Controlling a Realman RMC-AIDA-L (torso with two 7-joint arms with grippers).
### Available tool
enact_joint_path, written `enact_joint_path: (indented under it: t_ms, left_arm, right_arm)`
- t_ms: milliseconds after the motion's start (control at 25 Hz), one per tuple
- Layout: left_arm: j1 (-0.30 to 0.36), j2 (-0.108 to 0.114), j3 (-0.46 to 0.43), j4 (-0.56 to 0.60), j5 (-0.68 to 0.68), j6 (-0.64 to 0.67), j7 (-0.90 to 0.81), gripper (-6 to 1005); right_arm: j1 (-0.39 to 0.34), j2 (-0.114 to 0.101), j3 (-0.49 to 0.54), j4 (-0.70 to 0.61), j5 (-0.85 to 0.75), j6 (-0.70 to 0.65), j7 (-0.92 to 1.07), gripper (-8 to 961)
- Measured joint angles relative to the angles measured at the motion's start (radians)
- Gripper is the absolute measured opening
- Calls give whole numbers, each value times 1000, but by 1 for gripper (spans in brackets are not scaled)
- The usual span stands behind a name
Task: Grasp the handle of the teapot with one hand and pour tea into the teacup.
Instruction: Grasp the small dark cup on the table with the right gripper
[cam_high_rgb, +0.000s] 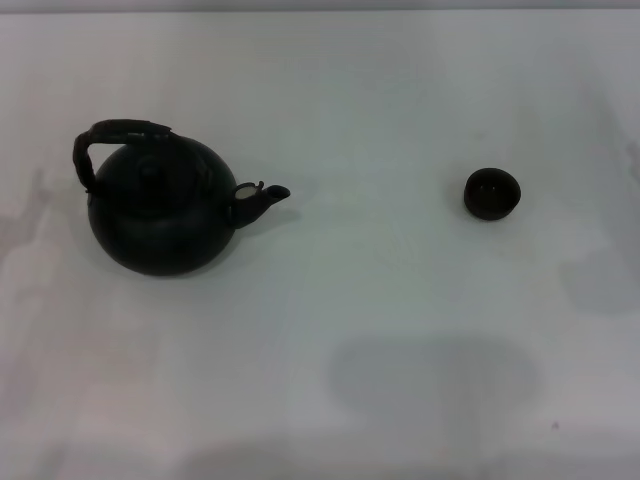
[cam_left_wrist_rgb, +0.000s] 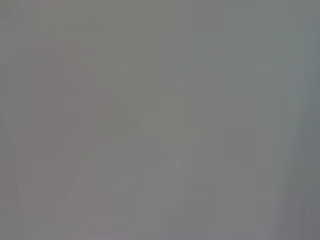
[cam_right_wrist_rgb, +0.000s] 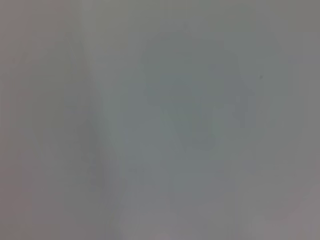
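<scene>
In the head view a large round black teapot stands on the white table at the left, its short spout pointing right. Its dark arched handle loops over the knobbed lid, leaning toward the far left. A tiny dark teacup stands upright at the right, well apart from the spout. Neither gripper shows in the head view. Both wrist views hold only a plain grey-white surface, with no fingers in them.
The white table stretches across the whole head view. Soft shadows lie on it near the front middle and at the right edge.
</scene>
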Motion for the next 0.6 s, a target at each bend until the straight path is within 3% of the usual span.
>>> enact_joint_path:
  t_ms: [280,600]
  left_arm:
    - [11,1,4,1,3,-10,-3,847]
    - [32,0,6,-34,8,-20,-9,846]
  right_arm:
    - [-1,-2,-32,-49,-65,10,32,833]
    - [26,-3,-67,-280,-366,13,271,833]
